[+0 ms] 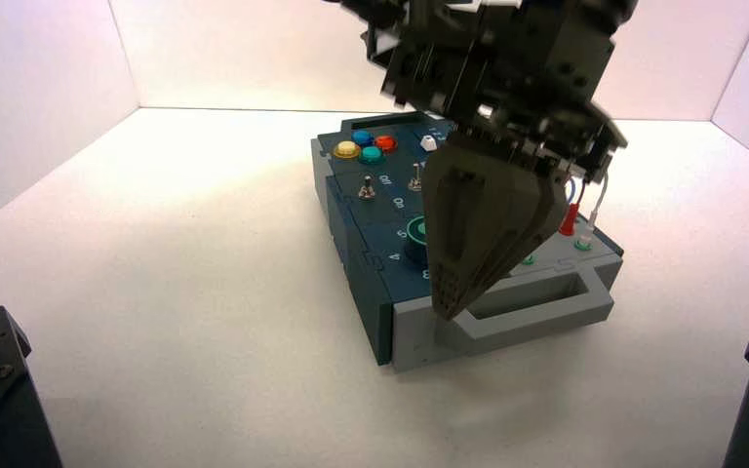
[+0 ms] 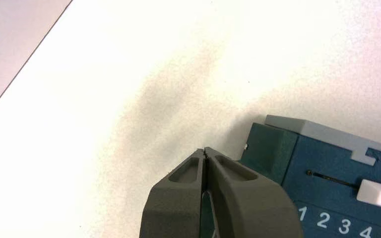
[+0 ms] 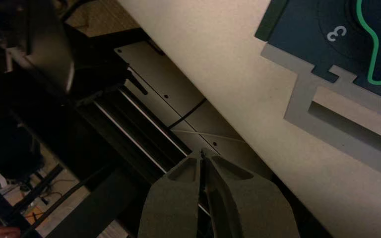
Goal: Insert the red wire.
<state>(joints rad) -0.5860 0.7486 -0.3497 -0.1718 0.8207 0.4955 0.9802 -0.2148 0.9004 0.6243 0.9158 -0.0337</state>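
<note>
Work looks barely begun: red wire (image 1: 568, 220) stands untouched at the box's (image 1: 371, 283) right edge, while left tool (image 2: 205, 152) and right tool (image 3: 202, 153) are pressed together, empty.

A dark blue box with a light grey base and a grey slotted handle (image 1: 536, 307) stands on the white table (image 1: 185, 292), its handle end toward the camera. At the far end of its top sits a cluster of round buttons: yellow (image 1: 347, 150), blue (image 1: 362, 137), red (image 1: 385, 142) and teal (image 1: 372, 154). Nearer stand two small metal toggle switches (image 1: 367, 188), one beside the other. A white slider cap with a blue triangle (image 2: 379, 194) rests on a track above white numerals. A dark knob outlined in green (image 3: 377, 44) lies beside the handle end. White walls (image 1: 39, 88) enclose the table.
</note>
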